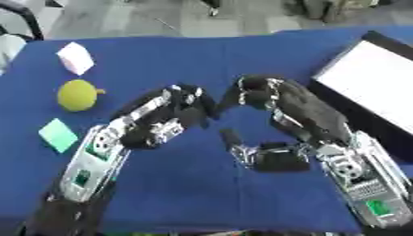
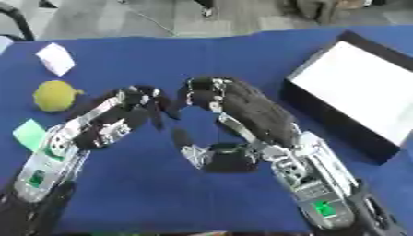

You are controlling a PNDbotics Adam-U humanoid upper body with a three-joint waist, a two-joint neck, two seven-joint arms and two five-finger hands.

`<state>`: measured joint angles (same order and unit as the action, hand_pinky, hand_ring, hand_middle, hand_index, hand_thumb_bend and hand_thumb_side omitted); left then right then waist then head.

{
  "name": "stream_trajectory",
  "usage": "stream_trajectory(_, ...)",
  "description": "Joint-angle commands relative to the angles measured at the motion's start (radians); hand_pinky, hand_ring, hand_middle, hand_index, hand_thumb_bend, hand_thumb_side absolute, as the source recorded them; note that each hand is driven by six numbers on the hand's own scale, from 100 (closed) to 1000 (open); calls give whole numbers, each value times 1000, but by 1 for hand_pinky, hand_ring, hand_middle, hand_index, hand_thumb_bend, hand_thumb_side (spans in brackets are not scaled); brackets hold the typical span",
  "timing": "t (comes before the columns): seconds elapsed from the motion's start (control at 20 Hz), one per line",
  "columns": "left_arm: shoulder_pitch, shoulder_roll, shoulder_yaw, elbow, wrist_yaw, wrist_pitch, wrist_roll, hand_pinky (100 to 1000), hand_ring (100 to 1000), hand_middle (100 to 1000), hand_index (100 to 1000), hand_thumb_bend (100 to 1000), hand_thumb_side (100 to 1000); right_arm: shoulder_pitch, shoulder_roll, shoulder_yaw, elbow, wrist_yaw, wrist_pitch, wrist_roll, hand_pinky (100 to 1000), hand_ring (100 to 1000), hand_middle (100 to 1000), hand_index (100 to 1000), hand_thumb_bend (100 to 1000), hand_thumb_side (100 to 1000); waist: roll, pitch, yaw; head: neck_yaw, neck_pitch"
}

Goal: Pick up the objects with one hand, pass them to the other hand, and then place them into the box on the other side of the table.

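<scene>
My left hand (image 1: 181, 108) and right hand (image 1: 258, 92) meet fingertip to fingertip mid-table, whether clasping anything I cannot tell, so a fumbled handover could drop short of the box (image 2: 355, 92).

I see even, bright light from above, with soft shadows. Both views are blurred; the white box (image 2: 355, 87) interior glares, without detail.

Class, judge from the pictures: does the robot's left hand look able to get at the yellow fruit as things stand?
Probably yes. The yellow fruit lies on the left of the blue table, apart from the white block and green card. Nothing lies between it and the left hand, which meets the right hand mid-table.
</scene>
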<state>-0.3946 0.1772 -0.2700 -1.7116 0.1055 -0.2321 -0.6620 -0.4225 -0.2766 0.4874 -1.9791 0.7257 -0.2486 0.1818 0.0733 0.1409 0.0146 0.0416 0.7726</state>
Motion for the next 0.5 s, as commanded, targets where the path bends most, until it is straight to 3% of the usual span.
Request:
stream_trajectory(0.05,-18,36,30,-29,-4,-8,20,753,679,611,553,100,684,-11,-8,-10,-21,0,-1,1,757,701,615,695,100,286,-1,-18,3,-2,-3)
stream_trajectory(0.25,-21,77,67,-50,-37,-27,61,754,679,611,555,100,675,-10,-10,-11,-21,2,0,1,757,701,615,695,100,285,0,-19,3,-6,-3)
stream_trajectory(0.3,-21,115,93,-57,-60,-34,79,756,679,617,586,100,582,-7,-13,-13,-20,4,1,1,758,702,616,696,100,285,4,-20,8,-11,-3)
stream_trajectory(0.4,-4,244,176,-88,-160,-68,154,760,681,625,624,100,505,-3,-19,-15,-18,8,2,2,758,702,616,696,100,285,12,-21,12,-20,-3)
stream_trajectory(0.5,21,349,217,-107,-286,-100,216,764,684,635,663,100,398,-2,-24,-15,-17,11,2,2,758,702,616,696,100,284,19,-22,12,-23,-3)
